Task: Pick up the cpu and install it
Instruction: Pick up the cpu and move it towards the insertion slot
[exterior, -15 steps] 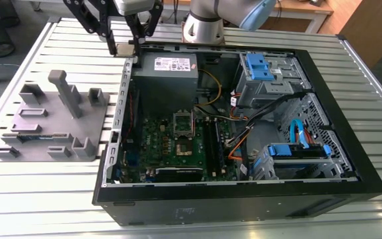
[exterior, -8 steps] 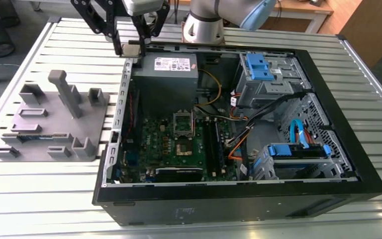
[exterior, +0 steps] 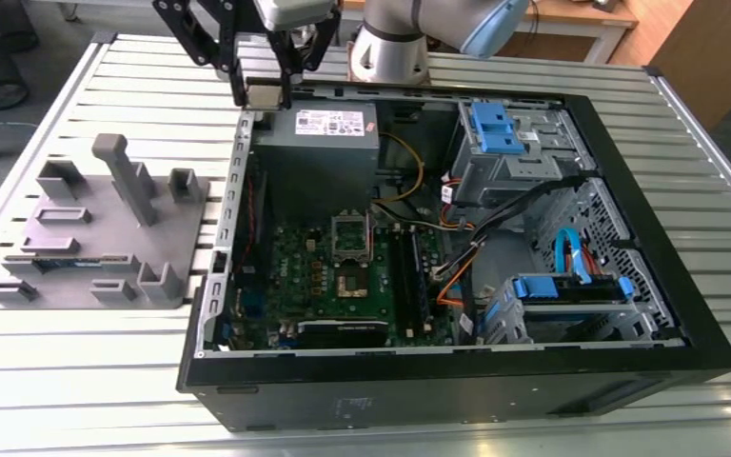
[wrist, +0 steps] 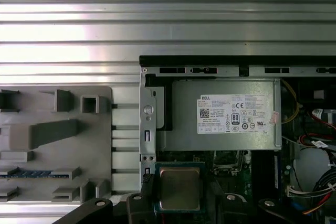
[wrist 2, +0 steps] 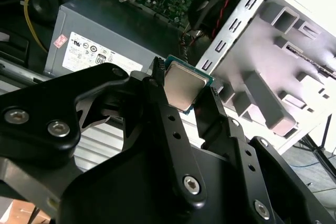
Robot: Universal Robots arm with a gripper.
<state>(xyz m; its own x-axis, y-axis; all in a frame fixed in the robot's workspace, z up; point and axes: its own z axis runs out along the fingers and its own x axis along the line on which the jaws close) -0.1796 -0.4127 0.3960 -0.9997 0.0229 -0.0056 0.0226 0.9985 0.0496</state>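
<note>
We judge ourselves mid-carry; our black hand [wrist 2: 185, 92] grasps the small silvery square cpu [wrist: 179, 188]; seating it calls for squaring over the motherboard's open socket [exterior: 347, 278].

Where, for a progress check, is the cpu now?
In both wrist views the cpu is clamped in the gripper, above the case edge beside the power supply.

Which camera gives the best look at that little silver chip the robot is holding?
The second wrist view: the cpu is close, tilted, its metal top clear, pinched in the gripper. The first wrist view shows its top flat-on; the exterior view, a small pale square.
</note>
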